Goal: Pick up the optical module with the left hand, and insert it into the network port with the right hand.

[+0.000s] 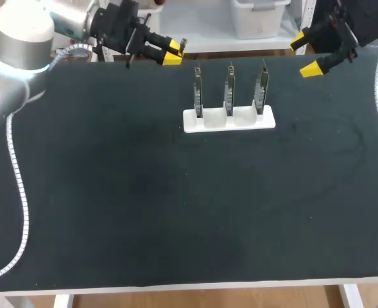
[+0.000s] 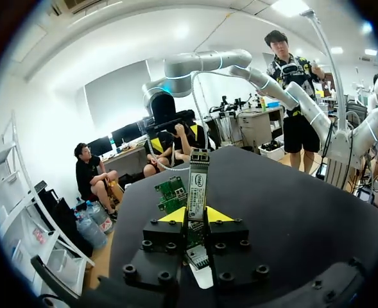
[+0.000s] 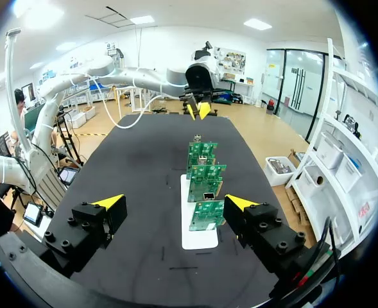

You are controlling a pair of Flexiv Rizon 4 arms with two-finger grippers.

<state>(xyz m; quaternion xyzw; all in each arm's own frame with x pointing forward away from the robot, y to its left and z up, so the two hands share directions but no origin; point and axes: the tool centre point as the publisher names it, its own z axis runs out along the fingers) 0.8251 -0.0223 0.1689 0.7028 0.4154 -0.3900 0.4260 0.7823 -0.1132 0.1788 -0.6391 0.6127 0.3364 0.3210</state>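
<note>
**Module in left pincer, handover to right pincer not yet made**

The slim silver, labelled optical module is clamped between the two yellow-tipped fingers of the left pincer. The fingers are nearly together, pressing on both of its sides. Most of the module sticks out ahead of the tips. It is held in the air over the far edge of the dark worktop, just left of the boards.

The right pincer is at the far right, fingers spread wide, holding and touching nothing.

Three green circuit boards stand upright in a row in a white slotted holder at far centre. The ports are too small to make out for certain.

Judged step: pass the module to the right arm.
- Bring the two pincers together over bare worktop, not above the boards.
- Have the right fingers take the exposed length of the module squarely from two sides.
- Leave the plug end free, whichever end that is; I cannot tell from these views.
- Let the left pincer open only once the right grip is firm.
- A skewed grip would likely foul the insertion, so keep the module straight along the fingers.
</note>
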